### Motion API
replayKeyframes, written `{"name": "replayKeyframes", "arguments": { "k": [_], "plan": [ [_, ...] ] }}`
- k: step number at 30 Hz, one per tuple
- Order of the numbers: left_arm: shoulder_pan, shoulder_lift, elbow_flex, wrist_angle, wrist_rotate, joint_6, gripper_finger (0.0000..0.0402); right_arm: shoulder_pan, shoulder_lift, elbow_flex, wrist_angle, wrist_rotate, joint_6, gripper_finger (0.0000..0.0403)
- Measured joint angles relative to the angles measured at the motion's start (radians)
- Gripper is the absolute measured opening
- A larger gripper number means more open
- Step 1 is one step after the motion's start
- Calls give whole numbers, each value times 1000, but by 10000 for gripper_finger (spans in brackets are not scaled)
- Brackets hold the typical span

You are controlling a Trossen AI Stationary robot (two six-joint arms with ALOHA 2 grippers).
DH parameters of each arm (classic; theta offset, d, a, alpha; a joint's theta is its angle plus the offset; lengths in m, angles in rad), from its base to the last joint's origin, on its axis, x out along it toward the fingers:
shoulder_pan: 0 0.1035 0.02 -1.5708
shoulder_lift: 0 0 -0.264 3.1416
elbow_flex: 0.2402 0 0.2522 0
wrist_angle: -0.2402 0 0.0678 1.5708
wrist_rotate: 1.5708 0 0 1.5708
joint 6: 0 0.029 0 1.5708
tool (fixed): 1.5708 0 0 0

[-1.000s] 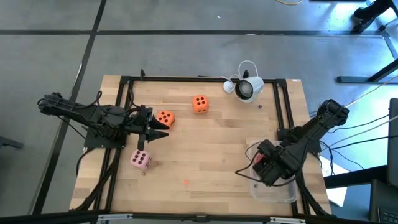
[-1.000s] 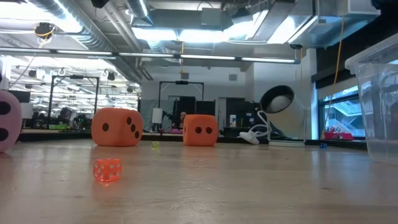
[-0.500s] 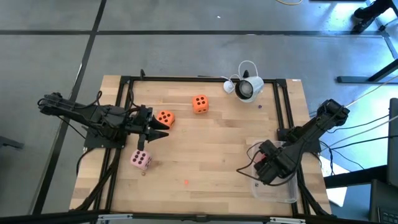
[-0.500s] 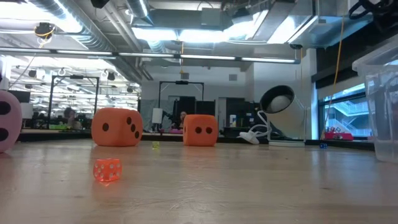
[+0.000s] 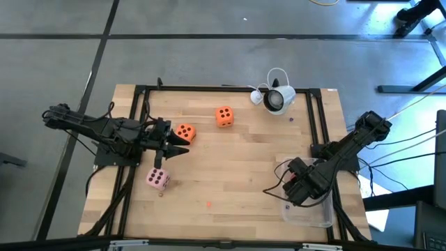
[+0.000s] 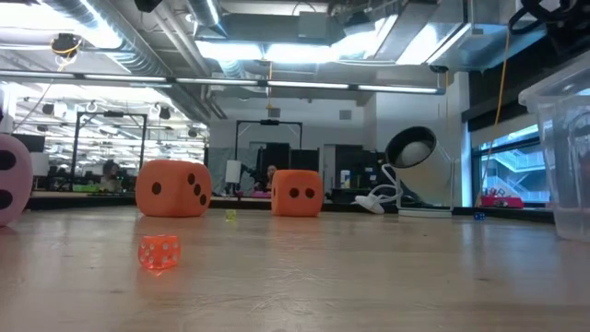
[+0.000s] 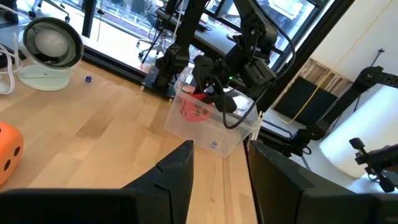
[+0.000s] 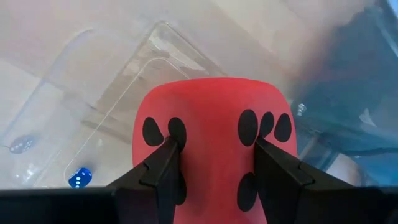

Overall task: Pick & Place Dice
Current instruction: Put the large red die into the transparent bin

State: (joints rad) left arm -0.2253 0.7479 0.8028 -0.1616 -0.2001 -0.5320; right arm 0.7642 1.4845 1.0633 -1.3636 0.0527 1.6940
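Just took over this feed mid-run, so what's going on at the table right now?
The right gripper has its jaws shut on the red die and holds it over the clear plastic bin at the table's right front corner, not yet released. The left gripper waits by the left edge, jaws open, beside one orange die. The other orange die and the pale pink die sit loose on the table.

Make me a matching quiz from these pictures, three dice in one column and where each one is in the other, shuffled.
Things:
1. red die
2. pale pink die
3. orange die farther from the left gripper

Places:
A. alone on the table, near the lamp
B. pinched in the right gripper over the clear bin
C. on the table's left part, about midway front to back

Pairs: 1-B, 2-C, 3-A
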Motion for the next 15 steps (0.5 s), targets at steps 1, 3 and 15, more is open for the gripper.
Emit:
{"name": "replayKeyframes", "arguments": {
  "k": [1,3,15],
  "plan": [
    [0,0,0,0,0,-4,148,0,0,0,3,0,0,164],
    [0,0,0,0,2,-5,148,0,0,0,2,-1,0,164],
    [0,0,0,0,11,-7,148,0,0,0,3,-1,-1,162]
  ]
}}
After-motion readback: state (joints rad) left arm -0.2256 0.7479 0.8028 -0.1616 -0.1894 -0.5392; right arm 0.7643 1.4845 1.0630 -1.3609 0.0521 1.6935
